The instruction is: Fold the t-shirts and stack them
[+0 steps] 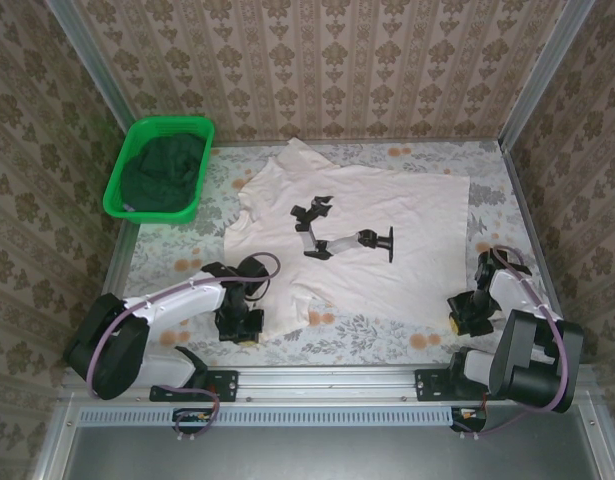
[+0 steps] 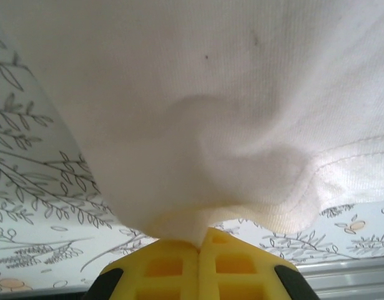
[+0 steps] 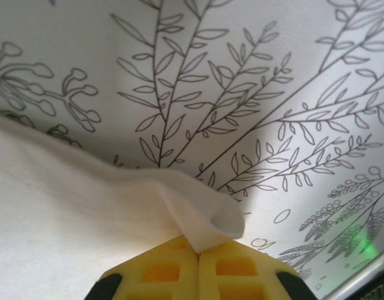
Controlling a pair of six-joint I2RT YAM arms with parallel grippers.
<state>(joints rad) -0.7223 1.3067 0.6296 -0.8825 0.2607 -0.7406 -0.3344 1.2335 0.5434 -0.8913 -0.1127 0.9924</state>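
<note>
the left claw (image 2: 200,242) and right claw (image 3: 198,250) each pinch a near corner of the cream t-shirt (image 1: 407,215) on the worktop (image 1: 372,327).

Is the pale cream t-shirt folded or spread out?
Spread out: the pale cream cloth t-shirt lies flat across the table, its whole black print showing, no fold.

The left arm (image 1: 172,298) and right arm (image 1: 509,288) wore white shells over black joints, with a purplish cable (image 1: 115,330) looping along each. Black bases (image 1: 442,380) sat bolted on the aluminium rail (image 1: 327,378). Beyond that rail, the left hand (image 2: 201,240) and right hand (image 3: 198,247) had yellow fingers (image 2: 163,267) moulded with square recesses, black at their sides.
</note>
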